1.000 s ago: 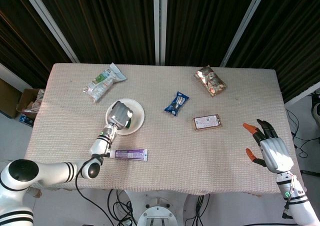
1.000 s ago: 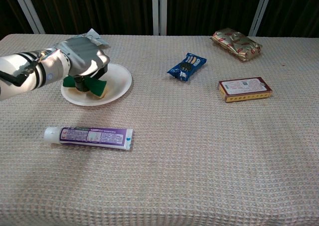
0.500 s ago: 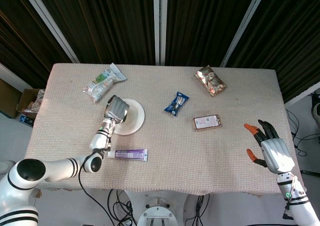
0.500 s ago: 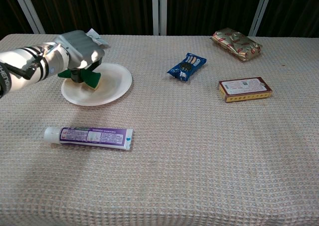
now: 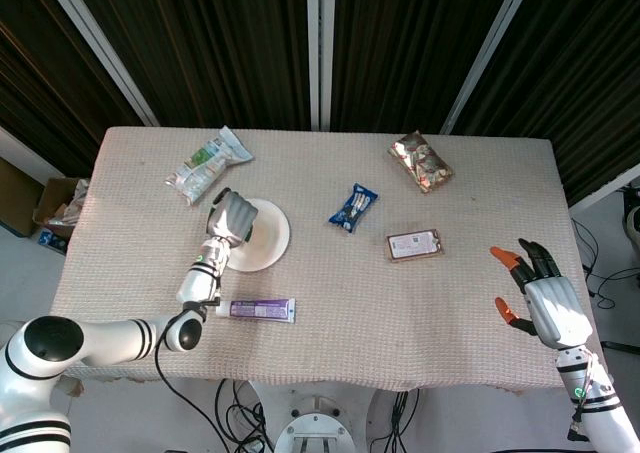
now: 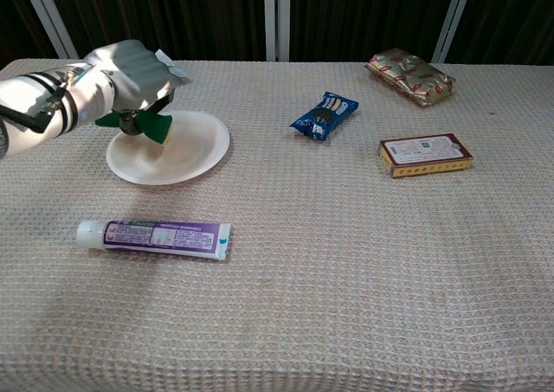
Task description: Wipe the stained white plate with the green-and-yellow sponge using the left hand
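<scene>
**Halfway at best — sponge in hand, plate under it**

One hand does the work: the left hand closes its fingers around the green-and-yellow sponge, whose green face shows below the palm in the chest view. The sponge sits over the far-left part of the white plate, at or just above its surface — whether it presses down or hovers a little I cannot tell. In the head view the left hand covers the plate's left edge, and the sponge itself is hidden under it.

As for progress, I judge the pick-up finished and the wiping under way but not complete. A faint tan smear shows near the middle of the plate, so the stain seems partly left; the near and right parts of the plate look untouched by the sponge at this moment. What remains, I think, is to sweep across the centre and toward the near rim.

The right hand hovers above the table just inside its right edge, fingers spread, holding nothing. A purple toothpaste tube lies near the plate, on the side closer to the robot, apart from it.
</scene>
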